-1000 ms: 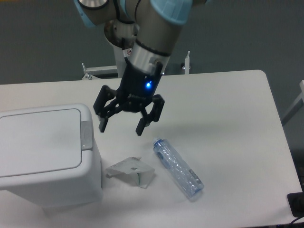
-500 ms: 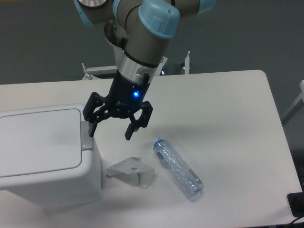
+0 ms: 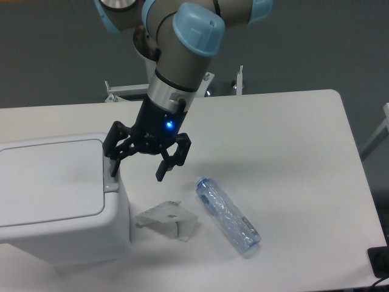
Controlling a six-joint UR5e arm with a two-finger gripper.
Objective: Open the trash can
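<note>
The white trash can [image 3: 58, 204] stands at the left of the table with its flat lid [image 3: 48, 182] down. Its grey push-button latch [image 3: 111, 179] sits at the lid's right edge. My gripper [image 3: 138, 171] is open and empty, pointing down. Its left fingertip [image 3: 114, 170] is right over the latch, touching or nearly touching it. Its right finger hangs over the table beside the can.
A crumpled white carton [image 3: 169, 219] lies on the table just right of the can. A clear plastic bottle [image 3: 227, 214] lies on its side to the right of that. The white table [image 3: 292, 152] ends at the right and back.
My gripper has moved left and slightly down, from above the table to the can's right edge, bringing its left finger onto the latch. The lid has stayed down.
</note>
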